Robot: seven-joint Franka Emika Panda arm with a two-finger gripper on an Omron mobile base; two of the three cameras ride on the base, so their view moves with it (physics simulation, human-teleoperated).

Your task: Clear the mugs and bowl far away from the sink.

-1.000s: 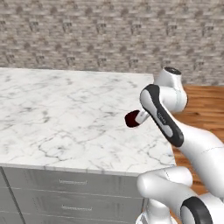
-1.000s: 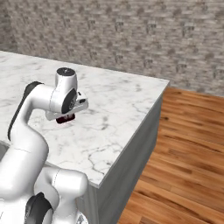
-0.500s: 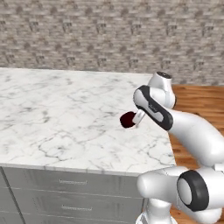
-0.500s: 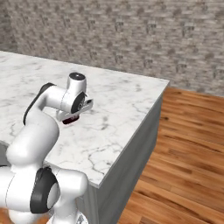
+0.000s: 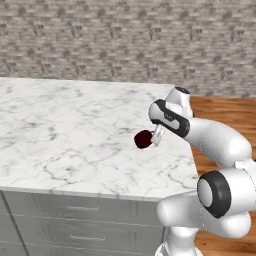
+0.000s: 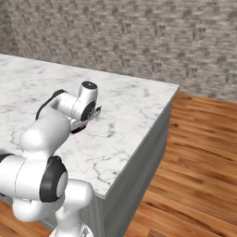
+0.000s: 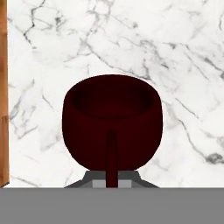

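Note:
My gripper (image 5: pixel 156 137) is shut on the handle of a dark maroon mug (image 5: pixel 144 139), holding it well above the white marble counter (image 5: pixel 75 125) near its right end. In the hand view the mug (image 7: pixel 112 127) hangs upright with its handle running down between my fingertips. From the right base view only the mug's dark edge (image 6: pixel 77 131) peeks out under the hand (image 6: pixel 85 121). The bowl and the sink are out of view.
The counter's right edge (image 6: pixel 157 125) drops to a wooden floor (image 6: pixel 199 152) close to the mug. A grey brick wall (image 5: pixel 125 45) runs behind the counter. Grey drawers (image 5: pixel 80 220) sit below its front edge.
The arm has stretched forward and its elbow has dropped. The held mug has shifted slightly left and lower over the counter.

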